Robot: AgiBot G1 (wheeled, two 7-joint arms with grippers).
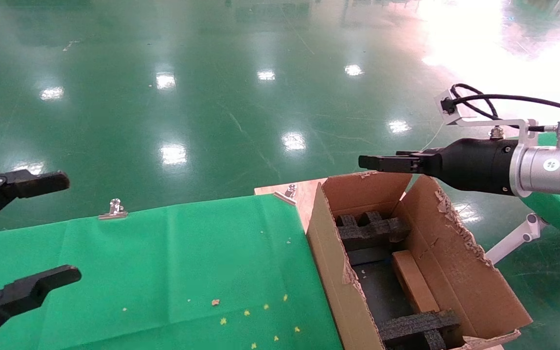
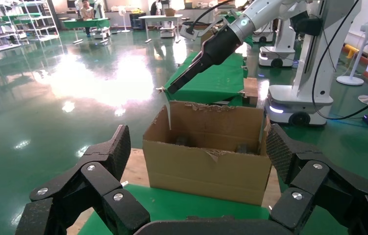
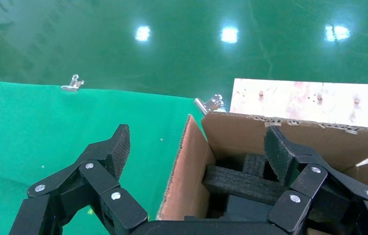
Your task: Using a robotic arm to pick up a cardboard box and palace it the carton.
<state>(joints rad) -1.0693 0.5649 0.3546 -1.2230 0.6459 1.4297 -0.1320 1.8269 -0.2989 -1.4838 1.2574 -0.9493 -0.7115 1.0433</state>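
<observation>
Hovering over carton (image 1: 460, 272), right gripper (image 1: 372, 163) jaws released, empty; box (image 1: 413, 282) lying inside; left gripper (image 1: 22, 233) idling, released; risking snagging torn flaps.

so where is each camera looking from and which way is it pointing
Head view: from the robot's head, forward and down at the green-clothed table and carton; left pincer and right pincer show.
Left wrist view: from the left arm, across the table toward the carton, between the left pincer's open fingers; right arm beyond.
Right wrist view: from above the carton's end, down into it, between open fingers.
All share the carton.
</observation>
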